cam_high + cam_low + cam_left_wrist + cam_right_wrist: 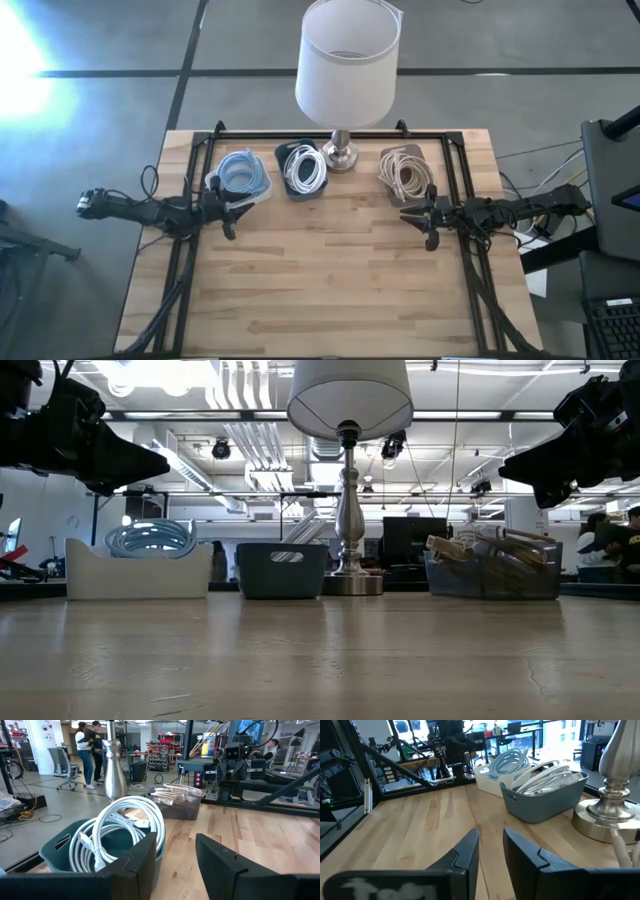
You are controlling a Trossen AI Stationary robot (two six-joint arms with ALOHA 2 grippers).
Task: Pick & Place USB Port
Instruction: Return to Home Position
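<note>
High view — my left fingers [235, 210] and right fingers [418, 215] hover parted and empty above the bench [330, 285]; the blue cable [240, 170] lies coiled in the white bin [140, 575], near my left fingers.

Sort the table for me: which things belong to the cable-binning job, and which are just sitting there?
Job:
- white bin holding the blue cable
- dark bin holding the white cable
- clear bin holding the brown cable
- left claw and right claw, both open and empty

Lying about:
- lamp behind the bins
- people in the room beyond
</note>
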